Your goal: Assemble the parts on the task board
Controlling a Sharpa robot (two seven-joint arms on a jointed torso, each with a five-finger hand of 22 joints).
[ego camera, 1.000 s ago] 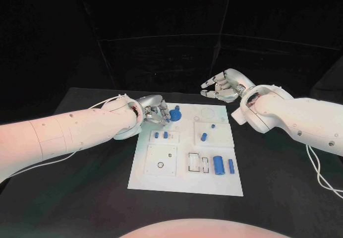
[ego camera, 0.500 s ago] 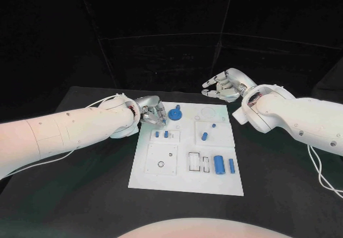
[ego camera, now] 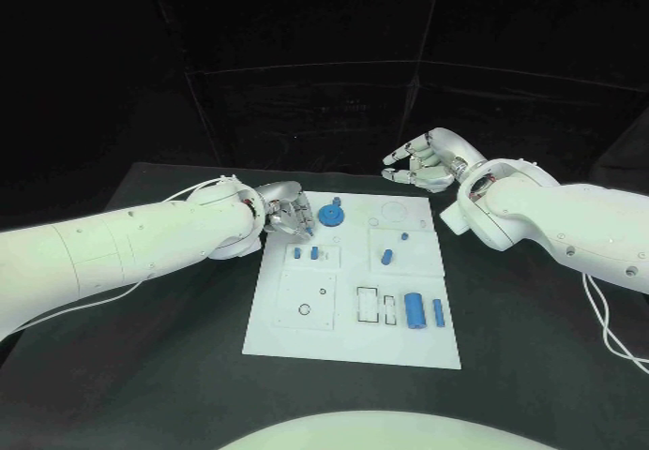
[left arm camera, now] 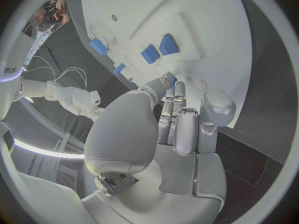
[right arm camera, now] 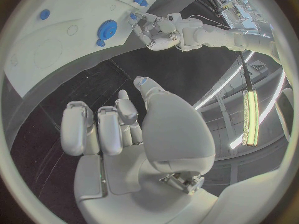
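The white task board lies in the middle of the table. My left hand hovers at its far left corner, beside the blue gear, and pinches a small blue part at its fingertips. Just below them stand two small blue pieces, which the left wrist view also shows. My right hand hangs above the table beyond the board's far edge, fingers loosely bent with nothing in them. The right wrist view shows the gear and the left hand.
On the board a blue peg and a small blue stud sit right of centre. A thick blue cylinder and a slimmer one lie near the right edge. A square plate with a hole sits at the near left.
The left hand's fingertips have edged slightly toward the two small blue pieces. The right hand has stayed where it was.
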